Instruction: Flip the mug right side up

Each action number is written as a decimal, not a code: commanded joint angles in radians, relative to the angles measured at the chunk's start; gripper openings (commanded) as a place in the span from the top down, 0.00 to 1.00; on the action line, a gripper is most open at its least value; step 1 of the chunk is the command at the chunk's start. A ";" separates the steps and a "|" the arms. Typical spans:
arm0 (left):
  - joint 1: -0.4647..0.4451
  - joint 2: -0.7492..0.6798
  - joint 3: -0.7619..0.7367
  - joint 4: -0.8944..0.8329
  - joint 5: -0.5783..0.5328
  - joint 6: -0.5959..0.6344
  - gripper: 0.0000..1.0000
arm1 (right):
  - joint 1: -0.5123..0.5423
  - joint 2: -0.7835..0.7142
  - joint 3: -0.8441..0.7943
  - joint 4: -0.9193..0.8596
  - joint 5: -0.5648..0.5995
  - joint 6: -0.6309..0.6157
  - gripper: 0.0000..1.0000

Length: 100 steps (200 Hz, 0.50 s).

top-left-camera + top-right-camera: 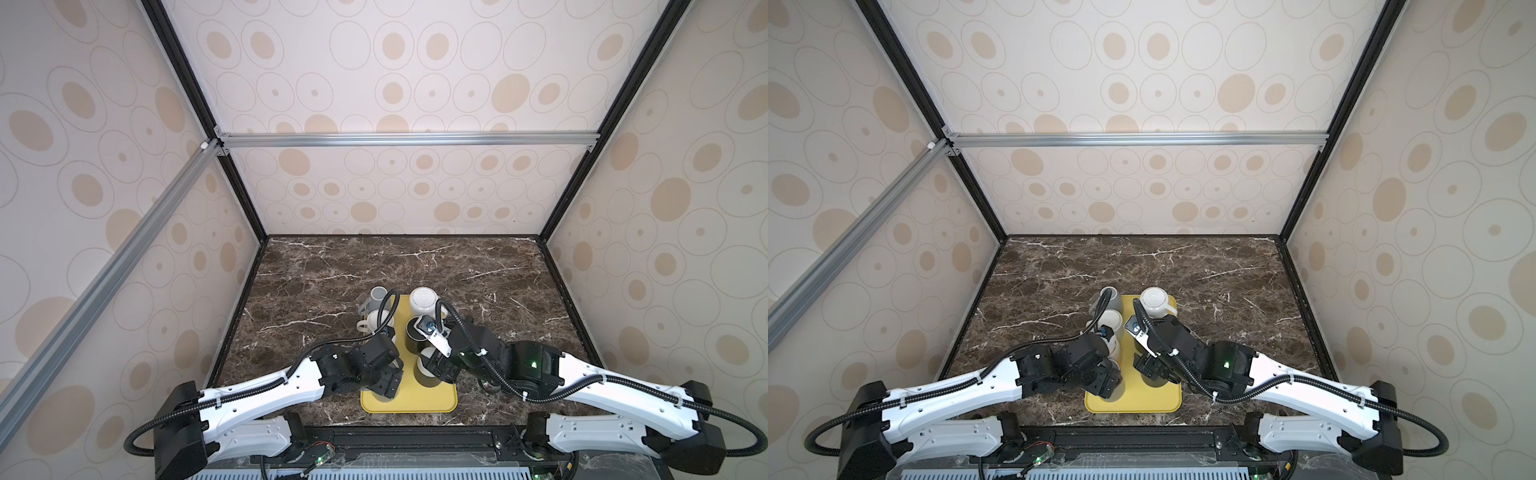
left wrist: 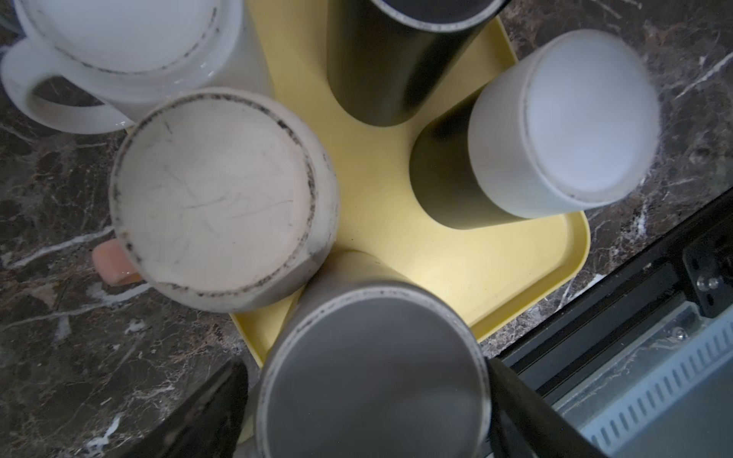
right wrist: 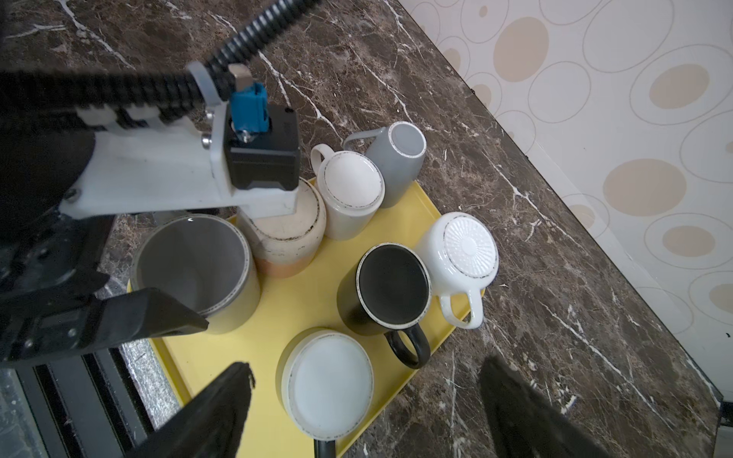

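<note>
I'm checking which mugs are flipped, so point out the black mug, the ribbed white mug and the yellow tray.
black mug (image 3: 392, 285): right wrist view, its dark top.
ribbed white mug (image 3: 470, 246): right wrist view, upturned base.
yellow tray (image 3: 285, 307): right wrist view, bare floor.

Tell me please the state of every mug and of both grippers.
grey mug, upside down
plain white mug, upside down
beige mug, upside down
ribbed white mug, upside down
white-based mug, upside down
grey-lined mug, right side up
black mug, seems right side up, not certain
left gripper, jaws wide astride the grey-lined mug, grip unclear
right gripper, open, holding nothing
</note>
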 commanded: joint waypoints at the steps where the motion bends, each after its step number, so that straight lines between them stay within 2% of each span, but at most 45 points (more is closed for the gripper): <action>1: -0.007 -0.028 -0.011 0.010 -0.043 -0.019 0.06 | 0.005 -0.008 -0.014 0.002 0.018 0.009 0.07; 34: -0.021 -0.047 -0.009 0.013 -0.058 -0.020 0.00 | 0.005 0.001 -0.012 0.002 0.015 0.007 0.07; 100: -0.032 -0.148 0.000 -0.060 -0.093 -0.023 0.04 | 0.004 -0.007 -0.016 0.013 0.018 0.003 0.07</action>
